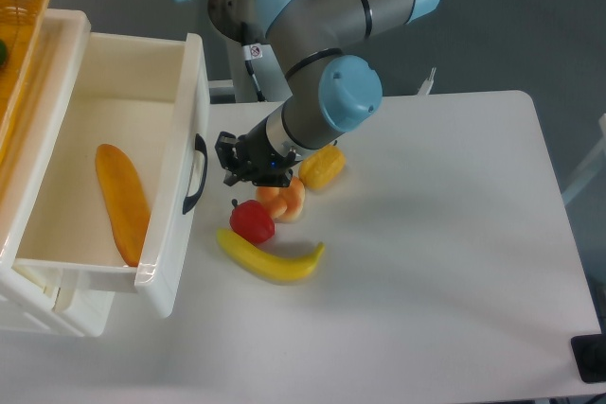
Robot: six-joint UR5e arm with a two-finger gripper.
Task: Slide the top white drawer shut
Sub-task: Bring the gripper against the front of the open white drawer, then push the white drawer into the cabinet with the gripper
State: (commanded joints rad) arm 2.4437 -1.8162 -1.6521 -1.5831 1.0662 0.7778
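The top white drawer (185, 111) stands pulled far out from the cabinet at the left, its black curved handle (196, 173) on the front panel facing right. An orange oblong bread loaf (123, 201) lies inside it. My gripper (230, 166) hangs a short way right of the handle, above the table, pointing toward the drawer front and apart from it. Its fingers are dark and small in view; whether they are open or shut does not show.
On the table just right of the drawer front lie a red apple (252, 221), a banana (271, 260), an orange pastry (286, 200) and a yellow fruit (322, 166). A yellow-orange basket (19, 16) sits on top of the cabinet at the far left.
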